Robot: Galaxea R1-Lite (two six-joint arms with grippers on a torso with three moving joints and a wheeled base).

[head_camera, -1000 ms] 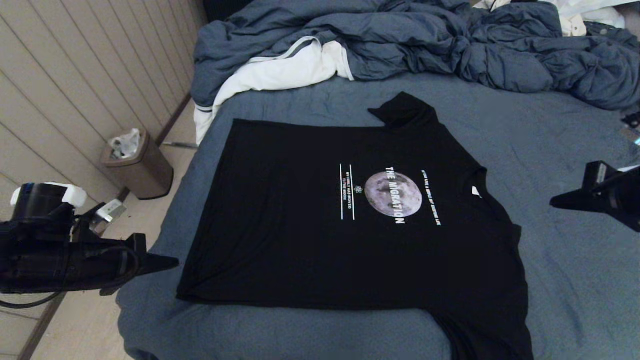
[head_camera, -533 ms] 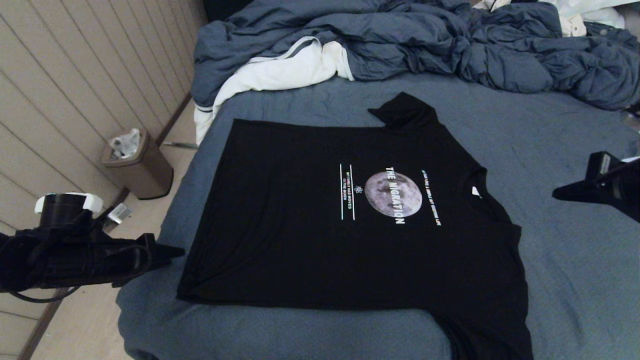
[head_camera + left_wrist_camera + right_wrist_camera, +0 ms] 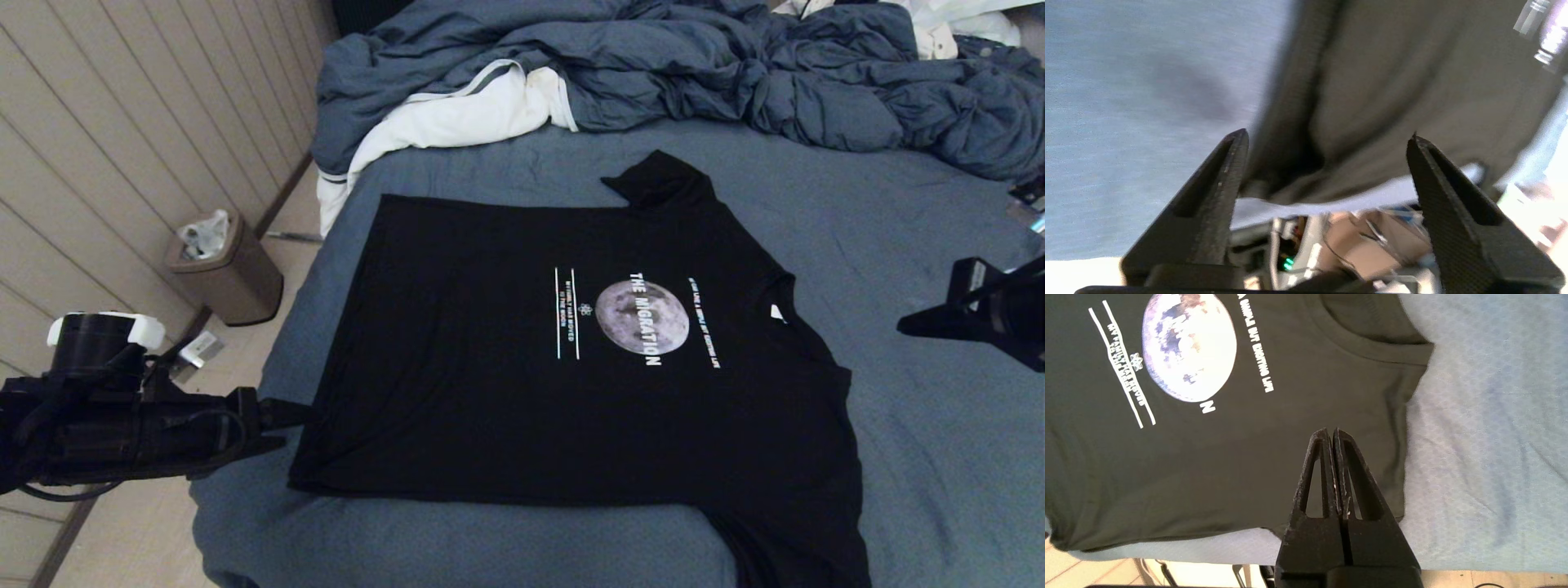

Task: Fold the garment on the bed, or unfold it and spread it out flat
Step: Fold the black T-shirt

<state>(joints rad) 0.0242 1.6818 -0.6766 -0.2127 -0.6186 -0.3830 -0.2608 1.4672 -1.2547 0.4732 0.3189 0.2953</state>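
The black T-shirt with the moon print lies spread flat on the bed, hem toward the left, collar toward the right. My left gripper is at the hem's near-left corner, open, its fingers astride that corner of the T-shirt. My right gripper hovers over the bare sheet to the right of the collar, shut and empty. In the right wrist view the shut gripper hangs above the near sleeve of the T-shirt.
A rumpled blue-grey duvet and a white cloth with grey trim are heaped along the bed's far side. A brown waste bin stands on the floor by the panelled wall at left. The bed's left edge runs just beside the hem.
The left gripper has moved slightly right and a little lower, staying close by the shirt's hem corner. The right gripper shifted slightly up, then back. The shirt has not moved.
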